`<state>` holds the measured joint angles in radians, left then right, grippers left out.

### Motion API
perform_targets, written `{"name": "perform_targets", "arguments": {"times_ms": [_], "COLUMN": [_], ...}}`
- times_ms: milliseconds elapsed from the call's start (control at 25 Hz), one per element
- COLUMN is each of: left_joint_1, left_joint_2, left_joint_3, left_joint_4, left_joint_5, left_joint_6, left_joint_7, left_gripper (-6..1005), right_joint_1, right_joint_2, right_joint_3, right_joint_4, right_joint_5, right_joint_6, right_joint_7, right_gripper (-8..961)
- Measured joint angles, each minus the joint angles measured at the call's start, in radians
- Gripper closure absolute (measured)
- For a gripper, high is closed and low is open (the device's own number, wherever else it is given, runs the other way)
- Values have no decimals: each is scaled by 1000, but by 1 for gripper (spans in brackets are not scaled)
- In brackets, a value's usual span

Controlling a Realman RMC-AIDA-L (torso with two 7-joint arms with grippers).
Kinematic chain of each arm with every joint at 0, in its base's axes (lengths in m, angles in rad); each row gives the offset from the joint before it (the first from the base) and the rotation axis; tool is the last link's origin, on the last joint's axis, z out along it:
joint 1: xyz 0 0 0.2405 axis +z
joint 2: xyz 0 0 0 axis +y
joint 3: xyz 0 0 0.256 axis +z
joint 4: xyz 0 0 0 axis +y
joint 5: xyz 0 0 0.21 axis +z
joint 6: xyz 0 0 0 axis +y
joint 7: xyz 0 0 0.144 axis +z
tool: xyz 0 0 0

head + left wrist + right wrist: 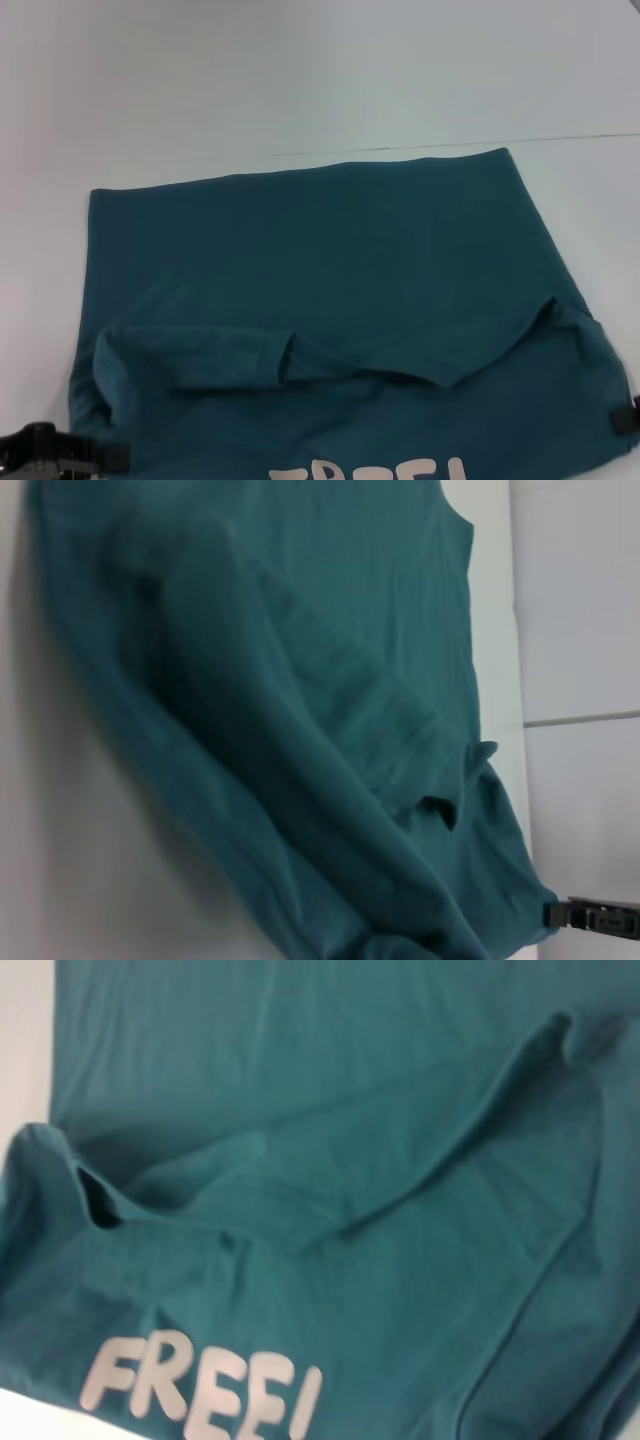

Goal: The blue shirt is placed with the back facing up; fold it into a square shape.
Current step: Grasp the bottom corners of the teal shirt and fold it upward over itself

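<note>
from the head view, you have the blue shirt [320, 250] on the white table [300, 70], near edge lifted by the left gripper [60, 452] and right gripper [625, 415], each pinching fabric. keep both level as you carry. left wrist: cloth sags. right wrist: white lettering [200, 1385] shows. no containers.

Black, blocky left gripper [60, 452]; black right gripper [625, 415].
</note>
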<state>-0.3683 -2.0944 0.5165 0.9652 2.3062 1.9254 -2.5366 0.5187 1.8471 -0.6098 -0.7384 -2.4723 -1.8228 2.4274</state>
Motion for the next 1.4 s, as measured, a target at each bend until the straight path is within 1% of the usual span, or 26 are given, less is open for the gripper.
{"name": "perform_targets", "arguments": {"times_ms": [120,200,400,520,560,640,720,920,1000,1080,1240,1400], "left_joint_1": [-42,-75,-167,-207,-224,-244,-262,-292,-303,-314,-329,-331], "left_joint_2": [14,25,58,71,80,90,96,89,82,70,51,36], "left_joint_3": [-13,-40,-137,-185,-195,-197,-197,-194,-195,-192,-176,-173], "left_joint_4": [-29,-57,-148,-185,-214,-252,-293,-386,-429,-463,-474,-476], "left_joint_5": [-9,-11,-16,-42,-61,-91,-133,-254,-299,-339,-349,-350], "left_joint_6": [2,2,-28,-94,-132,-182,-252,-432,-492,-551,-654,-748], "left_joint_7": [0,-6,-56,-91,-102,-109,-110,-72,-31,4,23,24], "left_gripper": [951,950,950,950,950,950,950,950,950,951,951,951], "right_joint_1": [12,25,55,74,80,89,94,96,96,100,122,156], "right_joint_2": [0,-2,-9,-10,-11,-9,-4,5,14,32,72,102], "right_joint_3": [26,55,134,184,196,205,207,206,202,199,196,185], "right_joint_4": [-1,-1,-1,5,8,10,13,78,120,148,174,180], "right_joint_5": [19,45,126,163,175,198,232,345,375,387,390,390], "right_joint_6": [0,0,24,73,98,152,215,382,467,555,703,802], "right_joint_7": [-11,-15,-8,4,11,26,36,12,-16,-40,-74,-102], "right_gripper": [864,865,865,864,863,864,866,868,868,868,869,869]}}
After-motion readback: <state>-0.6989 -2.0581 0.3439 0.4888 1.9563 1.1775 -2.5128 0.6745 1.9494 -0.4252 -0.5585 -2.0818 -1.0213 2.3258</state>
